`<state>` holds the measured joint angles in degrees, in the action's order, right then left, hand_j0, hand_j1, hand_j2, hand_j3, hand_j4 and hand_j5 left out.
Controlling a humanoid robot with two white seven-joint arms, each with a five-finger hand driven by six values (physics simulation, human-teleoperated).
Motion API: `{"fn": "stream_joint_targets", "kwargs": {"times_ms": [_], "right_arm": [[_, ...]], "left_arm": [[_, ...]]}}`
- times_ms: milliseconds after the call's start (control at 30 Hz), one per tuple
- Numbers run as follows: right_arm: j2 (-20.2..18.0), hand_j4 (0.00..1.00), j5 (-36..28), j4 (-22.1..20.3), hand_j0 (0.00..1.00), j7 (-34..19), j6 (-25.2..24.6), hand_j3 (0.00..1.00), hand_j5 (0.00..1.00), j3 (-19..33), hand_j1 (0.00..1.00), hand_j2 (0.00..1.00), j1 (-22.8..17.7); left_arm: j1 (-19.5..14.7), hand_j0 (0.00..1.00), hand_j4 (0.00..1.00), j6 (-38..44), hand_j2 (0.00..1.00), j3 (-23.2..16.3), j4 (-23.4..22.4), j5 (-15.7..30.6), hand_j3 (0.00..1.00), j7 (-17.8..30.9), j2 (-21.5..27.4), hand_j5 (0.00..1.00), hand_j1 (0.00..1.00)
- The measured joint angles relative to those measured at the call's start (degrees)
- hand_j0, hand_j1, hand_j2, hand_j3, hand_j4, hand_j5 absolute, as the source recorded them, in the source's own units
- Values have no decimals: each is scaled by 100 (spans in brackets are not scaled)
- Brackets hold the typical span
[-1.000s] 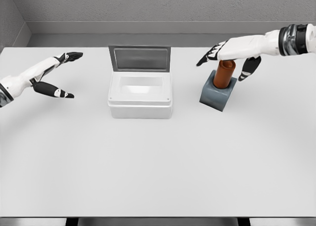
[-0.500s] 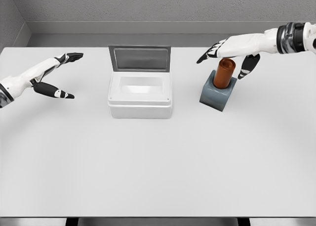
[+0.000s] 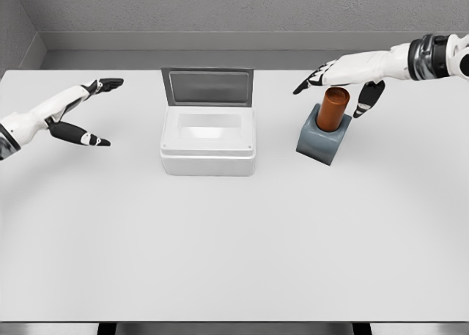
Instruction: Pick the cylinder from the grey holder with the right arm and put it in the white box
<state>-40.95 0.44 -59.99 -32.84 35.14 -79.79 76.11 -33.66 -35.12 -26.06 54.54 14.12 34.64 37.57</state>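
Bench (image 3: 234, 240) front wide and bare, right hand (image 3: 344, 78) spread just above brown cylinder (image 3: 333, 108) in grey holder (image 3: 322, 141), left hand (image 3: 77, 111) released near left edge, grey wall behind.

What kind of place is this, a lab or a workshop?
Most likely a simulated test bench, not a real room: a bare white table against plain grey walls, holding only a white box and a brown cylinder standing in a grey holder.

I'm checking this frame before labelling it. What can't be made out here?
Head view only:
- Cylinder: lower part hidden inside the grey holder.
- White box: floor partly hidden by its front wall.
- Right robot hand: height above the cylinder unclear from this angle.
- Left robot hand: arm cut off by the left edge.
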Motion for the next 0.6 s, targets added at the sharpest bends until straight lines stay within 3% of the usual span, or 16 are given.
{"fn": "stream_joint_targets", "kwargs": {"times_ms": [100,200,433,600], "right_arm": [[28,99,1,-19,99,-42,0,99,99,-1,99,99,9],[39,91,0,-31,91,-57,0,91,91,-21,91,91,18],[-21,91,3,-88,91,-67,0,91,91,-45,91,91,44],[-54,82,1,-221,82,-73,0,82,82,-171,82,82,88]], "left_arm": [[0,100,100,0,100,0,0,0,100,0,0,100,100],[0,100,100,0,100,0,0,0,100,0,0,100,100],[9,100,100,0,100,-3,0,0,100,-3,0,100,100],[9,100,100,0,100,-8,0,0,100,-4,0,100,100]]}}
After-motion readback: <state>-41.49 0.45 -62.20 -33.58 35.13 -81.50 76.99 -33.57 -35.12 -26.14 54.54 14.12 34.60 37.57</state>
